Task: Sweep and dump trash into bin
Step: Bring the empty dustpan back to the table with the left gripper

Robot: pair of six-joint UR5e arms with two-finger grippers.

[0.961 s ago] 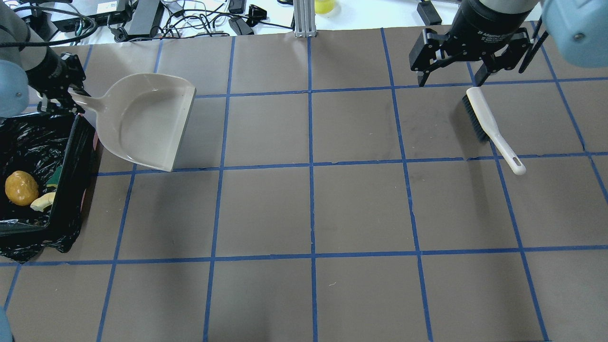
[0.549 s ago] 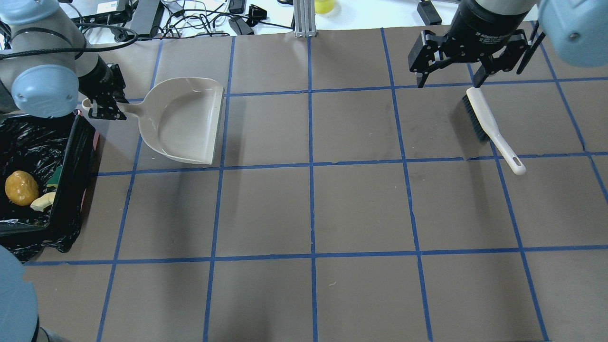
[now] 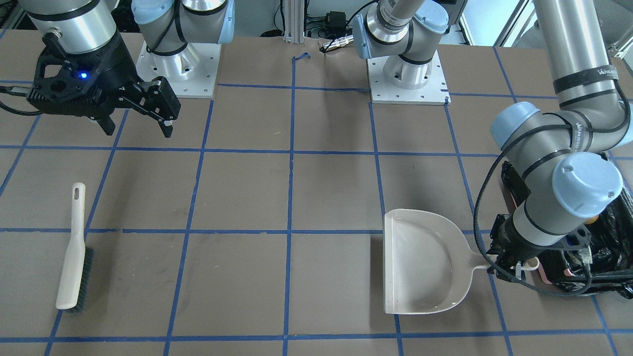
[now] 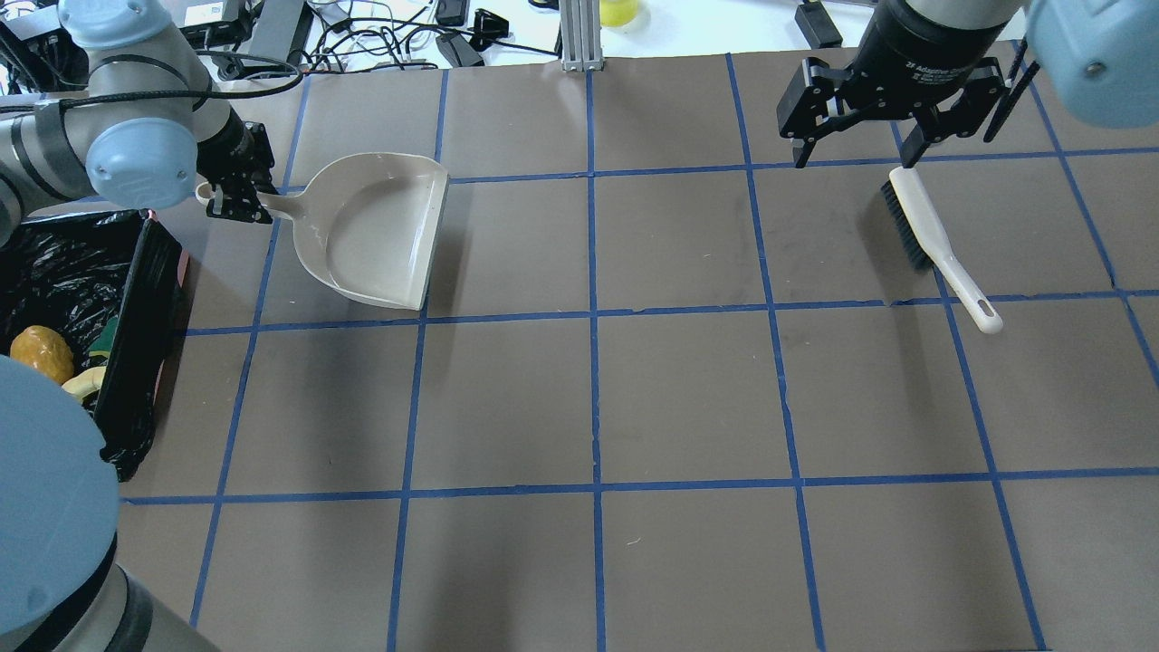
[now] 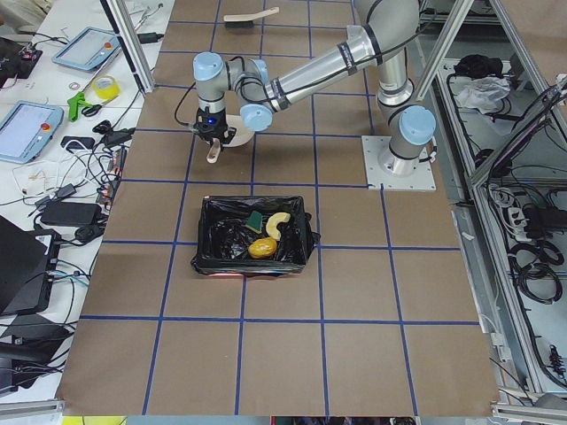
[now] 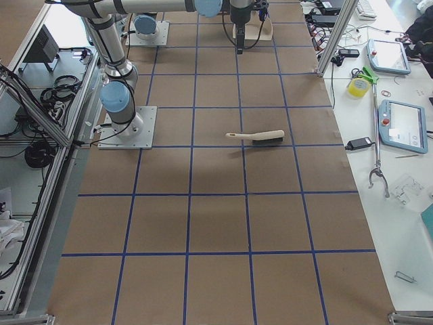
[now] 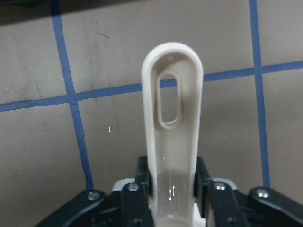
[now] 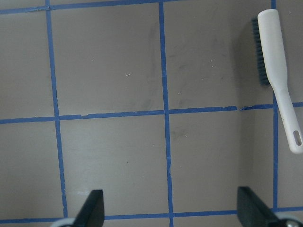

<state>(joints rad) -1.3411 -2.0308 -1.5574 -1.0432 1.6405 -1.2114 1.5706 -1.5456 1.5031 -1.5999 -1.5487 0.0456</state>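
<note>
At the left edge of the overhead view, the bin (image 4: pixel 136 299) already holds the potato-like lump (image 4: pixel 41 353), croissant-like piece (image 4: pixel 80 385) and sponge wedge (image 5: pixel 256 218), so the dumping looks done. The left gripper (image 4: pixel 235 197) clamps the empty dustpan (image 4: pixel 380 235) by its handle. The right gripper (image 4: pixel 856 158) hangs with jaws spread above the brush (image 4: pixel 933 235), which lies on the table. Setting the pan down seems all that is left. Lettering on the right gripper partly reads "Adaptive".

Only one label could be read — white lettering on the right gripper's (image 4: pixel 857 154) black body said "2F Adaptive", the rest hidden.
</note>
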